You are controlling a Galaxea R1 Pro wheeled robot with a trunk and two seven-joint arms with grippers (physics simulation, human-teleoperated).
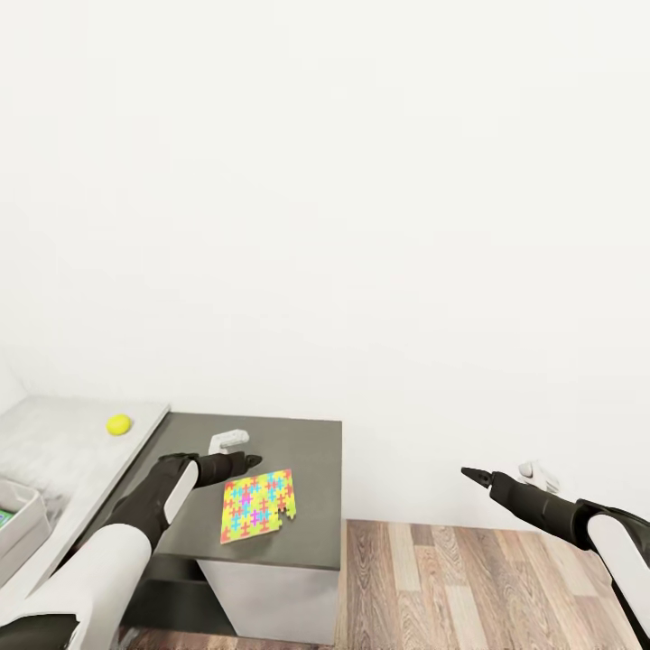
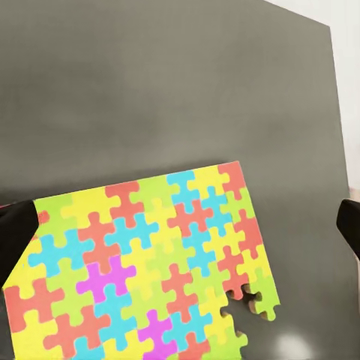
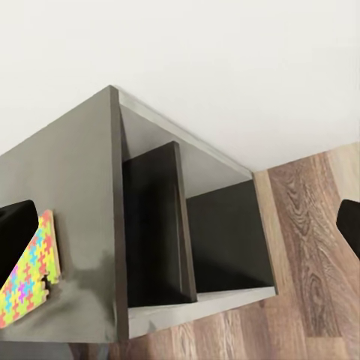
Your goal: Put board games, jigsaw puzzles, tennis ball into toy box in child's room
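Just above jigsaw puzzle (image 1: 258,506) on dark table (image 1: 311,442), left hand (image 1: 246,463) open

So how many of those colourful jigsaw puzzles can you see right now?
1. The jigsaw puzzle lies flat on the dark table, just beyond the left hand. The task mentions two, so the other may be out of frame.
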